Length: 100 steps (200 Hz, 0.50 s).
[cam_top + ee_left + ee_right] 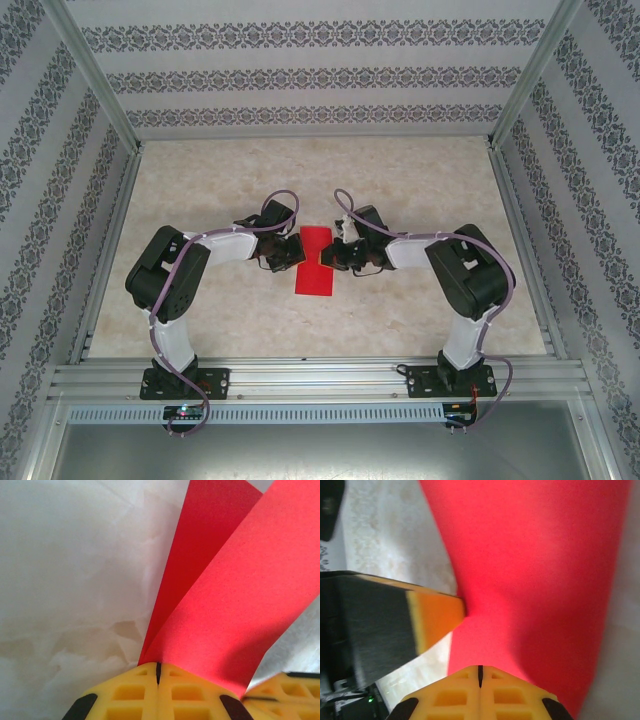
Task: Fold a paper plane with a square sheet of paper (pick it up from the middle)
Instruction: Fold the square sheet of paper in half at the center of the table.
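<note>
1. your two arms bend in over the pale marbled table [420, 190] and meet near its middle, a little toward the near edge.
2. the left gripper [292, 250] [158, 672] and the right gripper [335, 256] [480, 675] face each other there, and the only thing between them is the square sheet of paper [315, 262] [225, 580] [535, 555].
3. look at the left wrist view: the yellow fingers are pressed tight together, and the red paper comes up right out of their seam, so the left gripper is pinching it.
4. same on the right wrist view: jaws fully closed, and the red sheet starts at their tips and appears pinched.
5. the grippers crowd each other. a yellow fingertip [437, 612] of the left one touches the paper's edge in the right wrist view.
6. the paper is bright red and unmarked. from above it reads as a narrow upright strip. close up it splays into two smooth flaps from one fold.
</note>
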Each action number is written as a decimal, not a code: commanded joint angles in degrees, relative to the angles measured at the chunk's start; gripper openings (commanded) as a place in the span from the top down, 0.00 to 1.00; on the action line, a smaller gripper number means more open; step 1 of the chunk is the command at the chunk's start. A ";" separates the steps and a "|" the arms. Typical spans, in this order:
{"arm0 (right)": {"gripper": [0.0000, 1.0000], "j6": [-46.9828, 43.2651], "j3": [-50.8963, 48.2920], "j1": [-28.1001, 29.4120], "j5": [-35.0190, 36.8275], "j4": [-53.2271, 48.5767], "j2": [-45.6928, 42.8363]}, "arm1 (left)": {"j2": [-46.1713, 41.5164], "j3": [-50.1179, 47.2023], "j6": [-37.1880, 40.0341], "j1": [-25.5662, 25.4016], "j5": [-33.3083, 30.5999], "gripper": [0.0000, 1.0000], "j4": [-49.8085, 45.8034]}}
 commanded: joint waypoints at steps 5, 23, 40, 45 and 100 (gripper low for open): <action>0.96 -1.94 -0.70 -0.67 3.24 -1.06 1.77 | 3.67 -3.05 1.10 -1.09 -3.29 1.00 -5.76; 0.96 -1.80 -2.11 -0.85 3.68 -0.87 2.24 | 3.71 -3.11 1.06 -1.07 -3.38 1.00 -5.74; 0.95 -1.10 -2.87 -0.93 3.00 -0.18 1.15 | 3.68 -3.02 1.23 -1.04 -3.36 1.00 -5.83; 0.95 -1.00 -2.96 -0.93 2.90 -0.03 0.41 | 3.67 -3.03 1.21 -1.05 -3.41 1.00 -5.90; 0.95 0.33 0.70 -3.07 -1.12 1.72 -1.60 | 3.63 -3.17 1.23 -1.04 -3.48 1.00 -5.75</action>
